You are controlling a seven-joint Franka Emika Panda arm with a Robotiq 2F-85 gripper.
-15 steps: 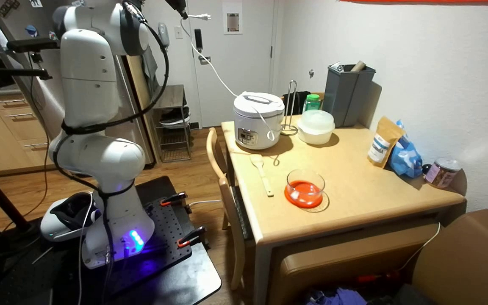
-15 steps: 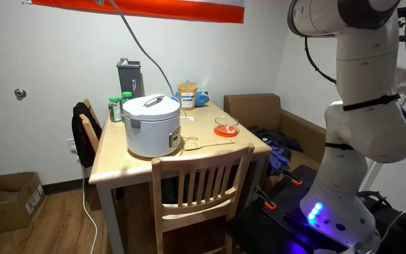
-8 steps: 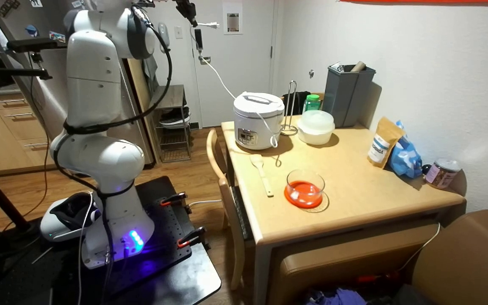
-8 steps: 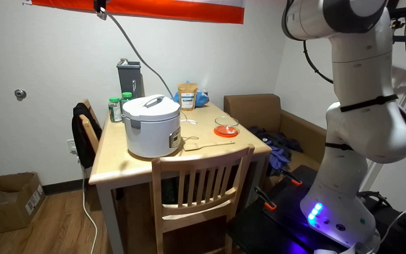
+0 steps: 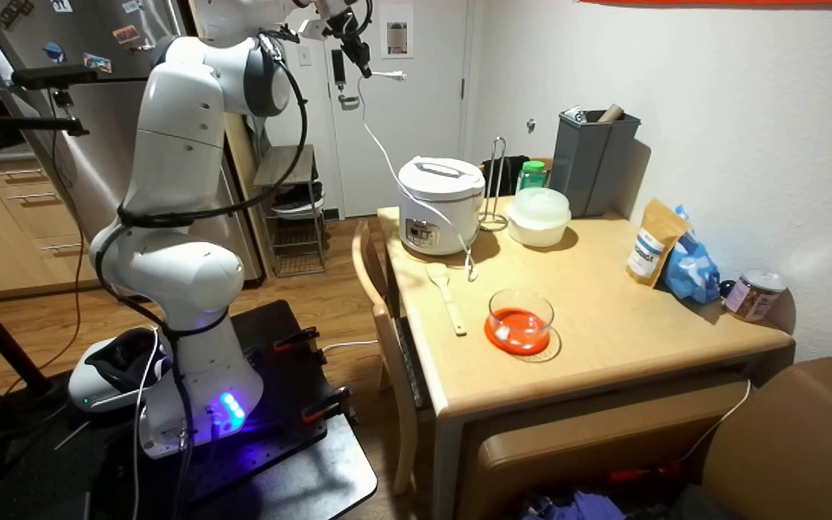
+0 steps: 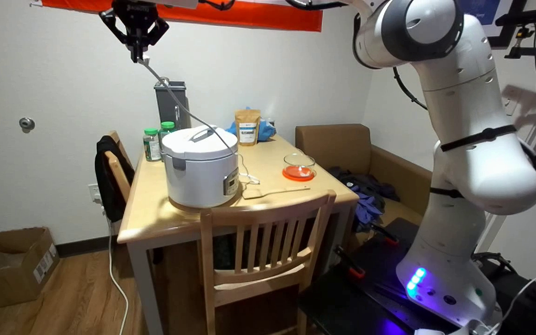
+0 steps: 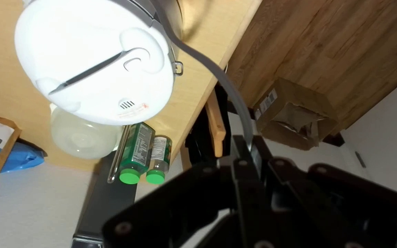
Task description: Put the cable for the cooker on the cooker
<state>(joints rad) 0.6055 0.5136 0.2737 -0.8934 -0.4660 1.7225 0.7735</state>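
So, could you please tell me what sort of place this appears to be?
It looks like a kitchen with a dining corner, perhaps in a home: a rice cooker stands on a wood-topped table, and there is what looks like a steel fridge.

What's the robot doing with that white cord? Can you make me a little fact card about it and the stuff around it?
Holding: white cable, pinched in the gripper
Plug: white, poking out beside the gripper
Cooker: white, on the table, lid closed
Cable on cooker: not yet set down; can't tell if they touch
Near cooker: covered bowl, green-capped bottles, wooden spatula
By the wall: grey bin, brown pouch
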